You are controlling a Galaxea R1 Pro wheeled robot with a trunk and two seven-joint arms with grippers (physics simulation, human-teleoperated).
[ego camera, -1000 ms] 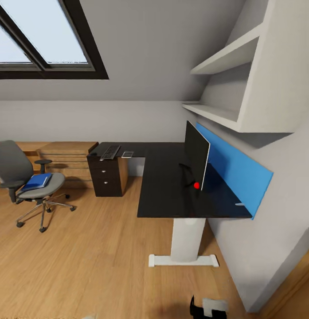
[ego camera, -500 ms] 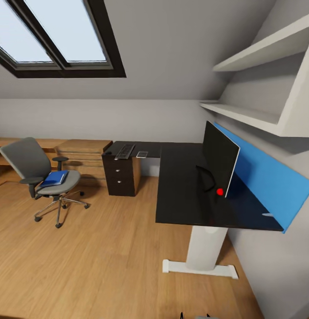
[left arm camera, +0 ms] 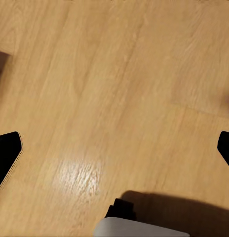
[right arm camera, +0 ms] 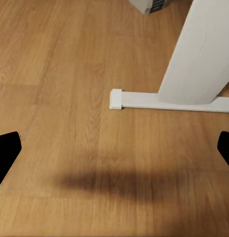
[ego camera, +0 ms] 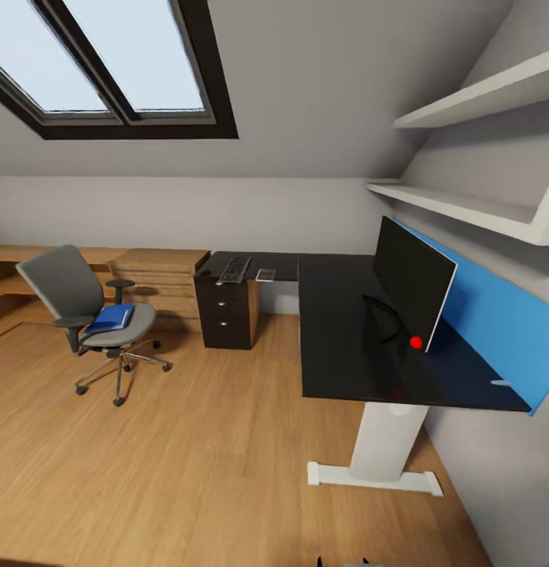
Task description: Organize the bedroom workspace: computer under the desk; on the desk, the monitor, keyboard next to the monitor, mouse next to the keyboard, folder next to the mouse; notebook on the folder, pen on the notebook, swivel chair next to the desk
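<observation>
the desk (ego camera: 337,331) runs in an l along the far wall and the right wall, black-topped, its white pedestal leg (ego camera: 384,441) standing on the wood floor (ego camera: 187,457); the monitor (ego camera: 412,282) stands upright on the near wing of the desk, close to the blue wall panel (ego camera: 495,323), a red dot at its lower near corner; on the far wing the keyboard (ego camera: 235,269) lies flat above the black drawers (ego camera: 224,315), and just beside it, nearer the monitor, lies the notebook (ego camera: 265,275), thin and grey; a small dark thing by the keyboard's other end may be the mouse, too small for me to tell; the swivel chair (ego camera: 93,315) stands well apart from the desk, out on the floor to the left before a low wooden shelf unit (ego camera: 160,279), and the folder (ego camera: 113,317) lies bright blue on its grey seat; above, a dark-framed skylight (ego camera: 109,71) sits in the sloped grey ceiling, and white shelves (ego camera: 471,150) hang on the right wall; my left gripper (left arm camera: 114,153) hangs over bare floor, fingers spread wide with nothing between them; my right gripper (right arm camera: 114,153) is likewise spread wide and holds nothing, over the floor near the foot of the pedestal leg (right arm camera: 193,64); at one edge of that wrist view i see a corner of a light grey box (right arm camera: 149,5), what it is i cannot tell.
</observation>
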